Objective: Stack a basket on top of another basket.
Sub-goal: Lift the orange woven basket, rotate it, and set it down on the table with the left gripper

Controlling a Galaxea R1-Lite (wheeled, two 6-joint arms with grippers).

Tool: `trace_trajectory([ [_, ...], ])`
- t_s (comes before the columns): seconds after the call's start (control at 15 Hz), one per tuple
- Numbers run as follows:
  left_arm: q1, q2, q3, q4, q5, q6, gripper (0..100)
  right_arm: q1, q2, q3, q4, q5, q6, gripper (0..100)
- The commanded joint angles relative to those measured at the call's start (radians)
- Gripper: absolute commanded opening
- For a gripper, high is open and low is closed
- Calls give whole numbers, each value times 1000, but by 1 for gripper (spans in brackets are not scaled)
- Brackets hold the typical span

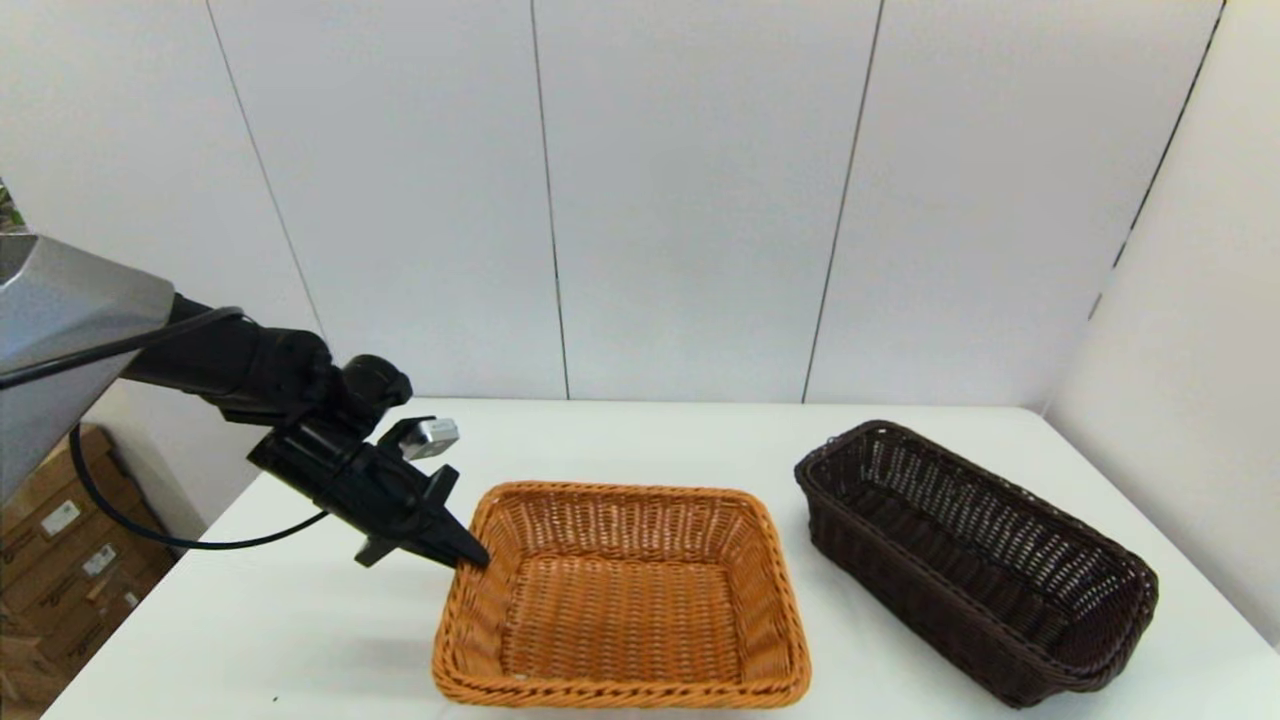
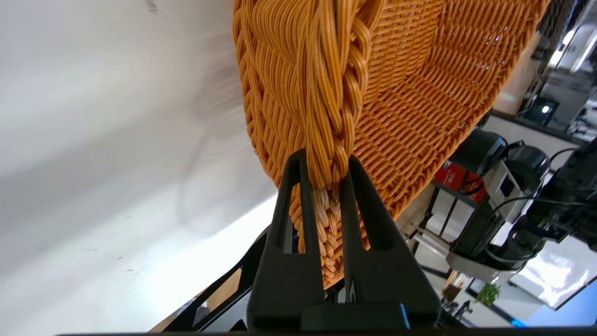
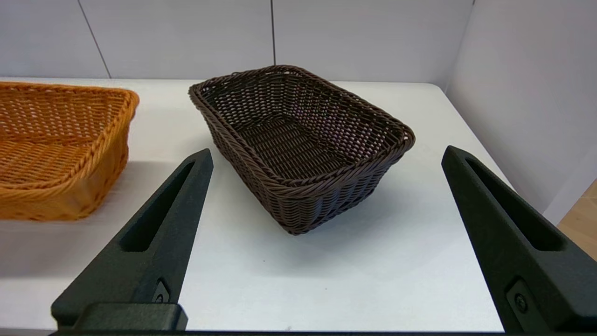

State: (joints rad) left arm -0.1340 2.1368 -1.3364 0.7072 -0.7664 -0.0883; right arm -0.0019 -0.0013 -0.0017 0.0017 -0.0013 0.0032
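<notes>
Already the left gripper (image 1: 470, 555) is pinching the braided rim of the orange basket (image 1: 622, 595) at its left end. Rightward, well apart on the tabletop (image 1: 300, 620), the dark basket (image 1: 975, 560) is lying askew, nearer the right gripper (image 3: 326, 238), which is gaping open and empty.

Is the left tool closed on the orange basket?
Yes, closed: the left tool pinches the braided rim of the orange basket between both fingers.
</notes>
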Motion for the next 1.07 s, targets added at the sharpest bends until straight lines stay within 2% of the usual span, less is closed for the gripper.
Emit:
trace_trajectory([
  [0.07,-4,8,-3,5,-4,-1,0,-1,1,0,0,-2,0,100],
  [1.07,-4,22,-6,3,-4,-1,0,-1,1,0,0,0,0,100],
])
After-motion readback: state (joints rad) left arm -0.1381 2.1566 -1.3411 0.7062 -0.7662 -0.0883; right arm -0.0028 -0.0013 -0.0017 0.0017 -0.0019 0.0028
